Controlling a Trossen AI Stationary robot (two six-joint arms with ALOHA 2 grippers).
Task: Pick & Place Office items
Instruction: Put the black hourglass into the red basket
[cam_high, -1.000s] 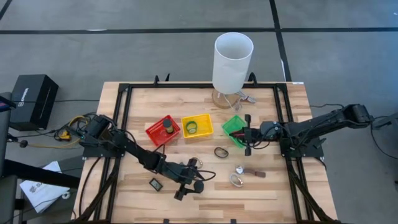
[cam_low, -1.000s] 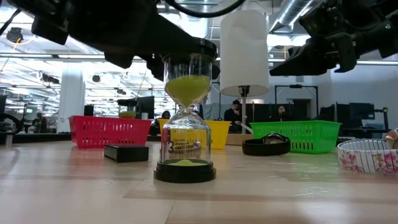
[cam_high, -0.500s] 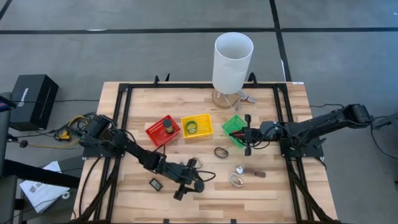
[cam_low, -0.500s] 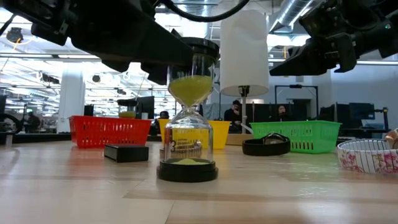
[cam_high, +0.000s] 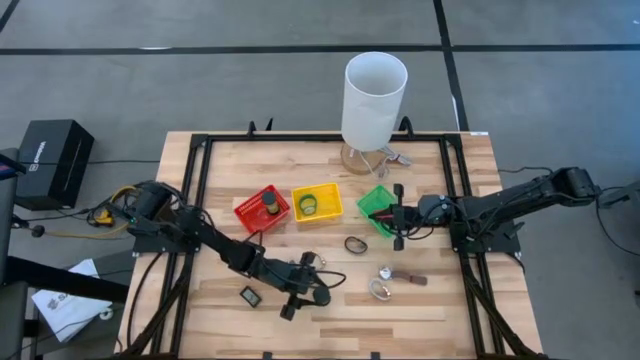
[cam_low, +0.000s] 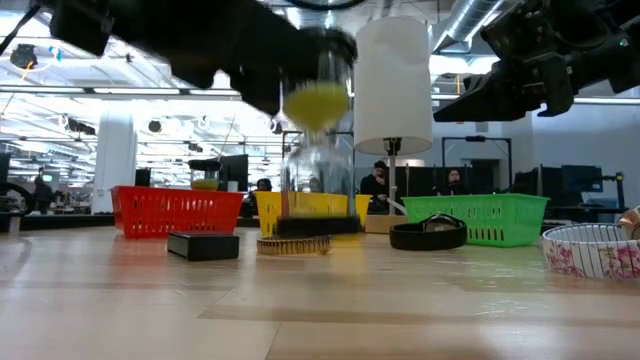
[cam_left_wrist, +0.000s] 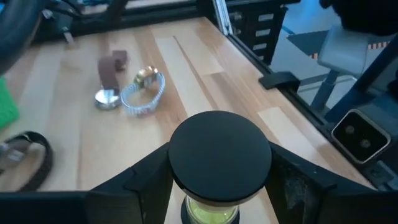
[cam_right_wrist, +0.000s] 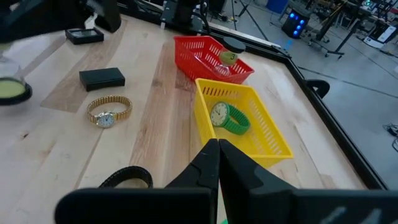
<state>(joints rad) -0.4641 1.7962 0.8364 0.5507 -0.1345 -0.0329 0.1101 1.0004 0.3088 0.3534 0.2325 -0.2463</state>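
Observation:
My left gripper (cam_high: 310, 290) is shut on an hourglass (cam_low: 318, 150) with green sand and black end caps, held a little above the table near its front middle. A gold watch (cam_low: 293, 245) lies on the wood just behind it. My right gripper (cam_high: 397, 215) is shut and empty, hovering by the right side of the green basket (cam_high: 378, 207). A small black box (cam_high: 250, 295) lies on the table left of the hourglass. A black strap (cam_high: 355, 243) lies between the two arms. My left gripper pinches the hourglass at its upper end, one finger (cam_left_wrist: 146, 180) on each side just under the black top cap (cam_left_wrist: 219, 155). The fingers come slanting from the table's left. The hourglass hangs upright, its bottom cap (cam_low: 318, 226) clear of the table.
A red basket (cam_high: 262, 209), a yellow basket (cam_high: 317, 203) holding a green watch, and the green basket stand in a row mid-table. A tall white cylinder (cam_high: 374, 98) stands at the far edge. A flowered ring (cam_high: 380, 290), a silvery piece and a brown piece (cam_high: 408, 279) lie front right.
My left gripper has gone up with the hourglass. The hourglass stood on the table a second ago and now hangs upright, clear of the wood. My right gripper has kept still.

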